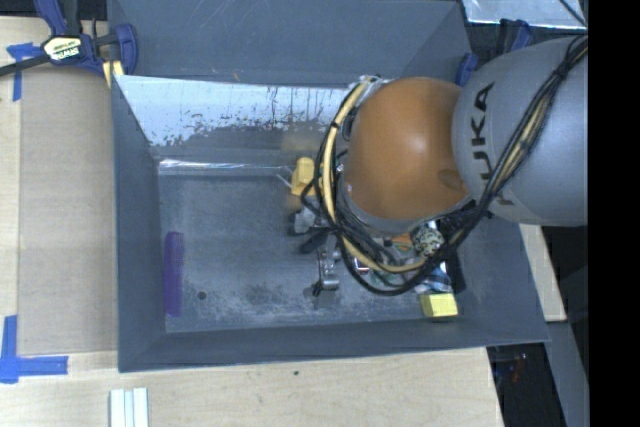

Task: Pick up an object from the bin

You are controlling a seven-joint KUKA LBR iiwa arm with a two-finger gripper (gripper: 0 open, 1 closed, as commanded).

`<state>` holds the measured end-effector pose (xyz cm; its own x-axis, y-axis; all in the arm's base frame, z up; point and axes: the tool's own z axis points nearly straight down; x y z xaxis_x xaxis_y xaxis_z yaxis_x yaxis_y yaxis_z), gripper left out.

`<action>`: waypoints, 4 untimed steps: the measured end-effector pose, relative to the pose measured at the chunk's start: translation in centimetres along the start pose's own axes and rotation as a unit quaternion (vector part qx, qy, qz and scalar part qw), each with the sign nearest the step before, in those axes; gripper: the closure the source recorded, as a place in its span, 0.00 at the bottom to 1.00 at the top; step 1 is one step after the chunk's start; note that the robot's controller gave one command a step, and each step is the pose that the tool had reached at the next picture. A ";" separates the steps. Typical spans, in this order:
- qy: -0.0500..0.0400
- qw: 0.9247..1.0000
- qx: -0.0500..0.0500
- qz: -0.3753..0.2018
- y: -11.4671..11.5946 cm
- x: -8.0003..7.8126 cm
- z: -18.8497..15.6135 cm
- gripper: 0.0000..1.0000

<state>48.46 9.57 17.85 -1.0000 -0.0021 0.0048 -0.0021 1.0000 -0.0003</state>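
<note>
My gripper (325, 267) hangs low over the middle of the bin floor, sticking out from under the arm's orange cover; nothing shows under it but bare grey floor. A small yellow piece (302, 177) lies just behind it near the back wall, partly covered by the cables. A yellow block (438, 304) sits at the front right corner, half under the arm. A purple stick (173, 271) lies lengthwise along the left wall, well away from the gripper.
The arm with its orange cover and yellow-black cables hides the right half of the bin floor. The bin's sloping walls rise on all sides.
</note>
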 end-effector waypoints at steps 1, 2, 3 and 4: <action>-0.004 1.000 -0.001 0.001 0.0 -0.2 -0.3 0.00; -0.006 1.000 0.000 -0.017 -10.3 -3.9 8.6 0.00; -0.005 0.994 -0.001 -0.113 -11.3 -2.0 8.1 0.00; -0.006 0.998 0.000 -0.064 -11.8 -3.0 9.0 0.00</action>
<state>51.42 -2.26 8.84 -0.9915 -0.1303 -0.0076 -0.1303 0.9915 -0.0005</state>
